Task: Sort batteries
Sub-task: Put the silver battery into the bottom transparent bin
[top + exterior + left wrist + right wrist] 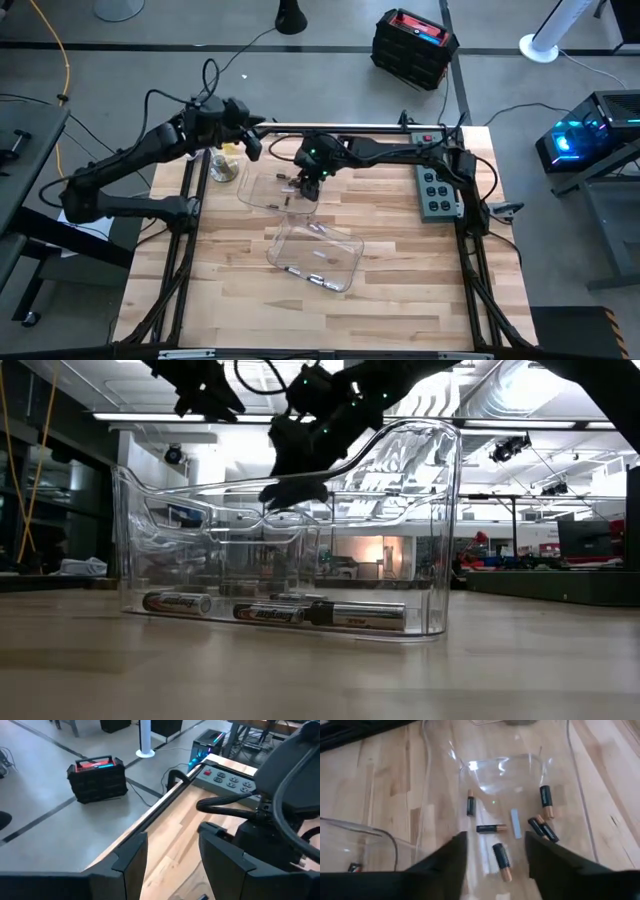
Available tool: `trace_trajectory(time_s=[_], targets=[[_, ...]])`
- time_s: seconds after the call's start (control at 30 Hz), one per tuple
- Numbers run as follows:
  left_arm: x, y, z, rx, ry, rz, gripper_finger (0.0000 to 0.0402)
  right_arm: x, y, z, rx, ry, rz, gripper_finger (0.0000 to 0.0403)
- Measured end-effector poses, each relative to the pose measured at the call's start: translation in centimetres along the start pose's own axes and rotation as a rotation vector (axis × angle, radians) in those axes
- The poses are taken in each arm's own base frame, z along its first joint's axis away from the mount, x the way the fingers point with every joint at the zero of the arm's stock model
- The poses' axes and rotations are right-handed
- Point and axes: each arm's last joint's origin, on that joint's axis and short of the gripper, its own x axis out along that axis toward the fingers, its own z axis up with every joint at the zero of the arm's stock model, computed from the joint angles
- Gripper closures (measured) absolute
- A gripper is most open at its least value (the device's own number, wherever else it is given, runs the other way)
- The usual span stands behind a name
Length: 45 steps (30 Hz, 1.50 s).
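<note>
Two clear trays lie on the wooden table. The far tray (258,192) (427,795) holds several small batteries, dark ones (491,828) with copper ends, lying flat on its floor. The near tray (340,262) (440,510) holds a few more batteries (270,613) (322,280) on its floor. My right gripper (495,857) (308,188) hangs open above the far tray, with a dark battery (502,861) below the gap between its fingers, untouched. My left gripper (172,865) (252,140) is open in the air near the table's far edge, holding nothing.
A grey power strip (437,190) (225,777) lies along the table's right side. A small pale object (222,167) sits near the far left corner. A black case (413,45) stands on the floor beyond the table. Bare wood lies toward the near edge.
</note>
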Motion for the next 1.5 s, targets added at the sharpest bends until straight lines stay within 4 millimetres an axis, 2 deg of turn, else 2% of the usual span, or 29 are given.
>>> trace_trajectory(time_s=[0.1, 0.23, 0.33, 0.4, 0.47, 0.57, 0.73, 0.83, 0.97, 1.1, 1.27, 1.5], targets=[[0.5, 0.9, -0.1, 0.011, 0.000, 0.012, 0.0229, -0.4, -0.2, 0.0, 0.033, 0.005, 0.000, 0.0178], [2.8, 2.7, -1.6, 0.003, 0.010, 0.080, 0.0229, -2.8, -0.9, 0.6, 0.090, -0.005, -0.010, 0.0158], [6.2, 5.2, -3.8, -0.094, 0.124, 0.164, 0.0241, -5.9, -1.7, 1.4, 0.104, -0.054, -0.036, 0.0168], [9.0, 7.0, -5.4, -0.139, 0.238, 0.200, 0.0265, -8.5, -2.2, 2.0, 0.118, -0.097, -0.054, 0.0180], [11.7, 8.3, -6.3, -0.154, 0.322, 0.220, 0.0308, -11.2, -2.7, 2.5, 0.142, -0.147, -0.080, 0.0192], [15.4, 10.1, -6.4, -0.168, 0.373, 0.241, 0.0382, -14.5, -3.4, 2.9, 0.201, -0.214, -0.112, 0.0210], [20.6, 12.9, -8.0, -0.271, 0.556, 0.224, 0.0398, -18.6, -3.4, 3.0, 0.269, -0.291, -0.130, 0.0238], [22.6, 14.1, -8.8, -0.351, 0.628, 0.156, 0.0400, -19.7, -2.9, 3.0, 0.280, -0.307, -0.126, 0.0255], [24.1, 14.3, -9.6, -0.424, 0.650, 0.098, 0.0401, -20.1, -2.2, 3.0, 0.282, -0.319, -0.115, 0.0273], [24.4, 13.5, -10.6, -0.423, 0.728, 0.113, 0.0401, -19.8, -1.7, 2.9, 0.281, -0.298, -0.109, 0.0286], [24.9, 12.6, -10.9, -0.316, 0.716, 0.274, 0.0401, -19.7, -1.5, 2.8, 0.278, -0.292, -0.152, 0.0295], [24.8, 12.4, -13.2, -0.427, 0.677, 0.314, 0.0401, -19.7, -1.5, 2.8, 0.286, -0.292, -0.151, 0.0303]])
